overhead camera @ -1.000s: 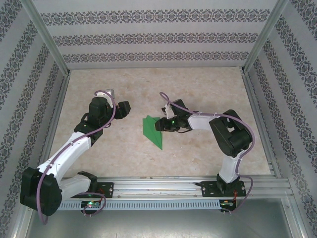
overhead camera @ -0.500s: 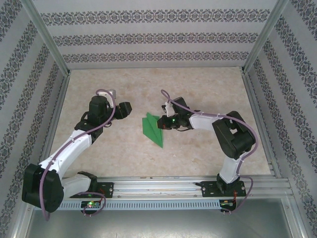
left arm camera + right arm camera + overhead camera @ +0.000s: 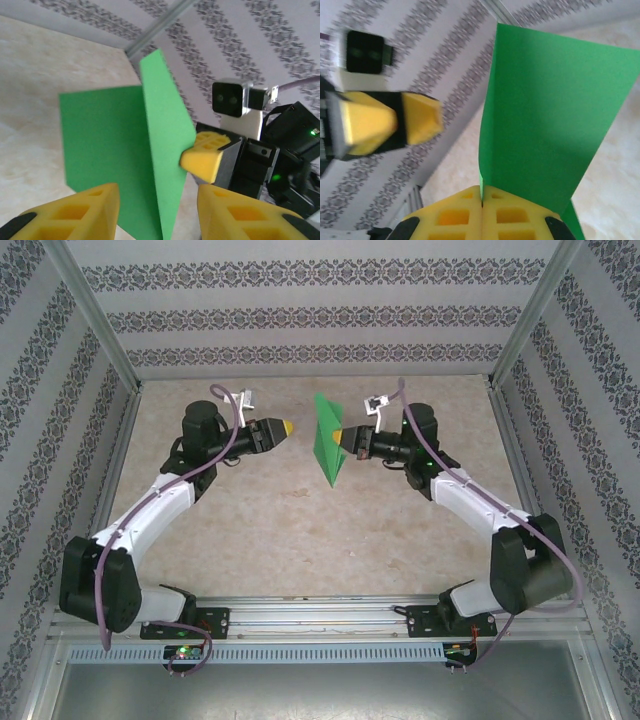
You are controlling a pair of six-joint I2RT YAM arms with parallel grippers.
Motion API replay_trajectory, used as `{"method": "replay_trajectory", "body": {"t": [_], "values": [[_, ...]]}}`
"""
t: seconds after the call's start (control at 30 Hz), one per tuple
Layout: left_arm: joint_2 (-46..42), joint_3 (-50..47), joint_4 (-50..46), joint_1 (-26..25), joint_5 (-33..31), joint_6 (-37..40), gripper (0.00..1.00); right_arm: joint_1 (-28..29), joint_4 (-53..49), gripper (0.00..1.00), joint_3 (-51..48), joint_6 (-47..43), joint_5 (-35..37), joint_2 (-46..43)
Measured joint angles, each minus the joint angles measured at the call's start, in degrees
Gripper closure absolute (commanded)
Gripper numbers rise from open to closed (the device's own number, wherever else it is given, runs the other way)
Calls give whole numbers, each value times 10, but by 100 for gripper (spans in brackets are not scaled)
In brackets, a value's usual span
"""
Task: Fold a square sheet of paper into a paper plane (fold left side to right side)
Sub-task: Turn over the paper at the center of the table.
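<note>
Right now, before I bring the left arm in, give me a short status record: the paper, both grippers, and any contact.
paper: green sheet of paper, creased into two panels, raised on edge above the table
right: right gripper shut on the sheet's edge
left: left gripper open, holding nothing, pointed at the sheet
contact: left gripper apart from the sheet
fold: not pressed flat; the panels stand at an angle

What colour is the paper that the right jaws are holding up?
Plain bright green, with no markings. The sheet shows best in the left wrist view.
</note>
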Motion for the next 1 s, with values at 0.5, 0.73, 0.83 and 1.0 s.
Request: {"method": "replay_trajectory", "body": {"t": [0.5, 0.73, 0.83, 1.0], "values": [[41, 33, 95, -32, 90, -72, 58, 4, 120, 100, 3, 117, -96, -4], [54, 38, 99, -37, 93, -76, 62, 13, 136, 100, 9, 135, -104, 7], [59, 42, 99, -38, 93, -76, 67, 17, 138, 100, 12, 138, -106, 11], [60, 47, 99, -40, 93, -76, 79, 18, 140, 100, 16, 139, -106, 16]]}}
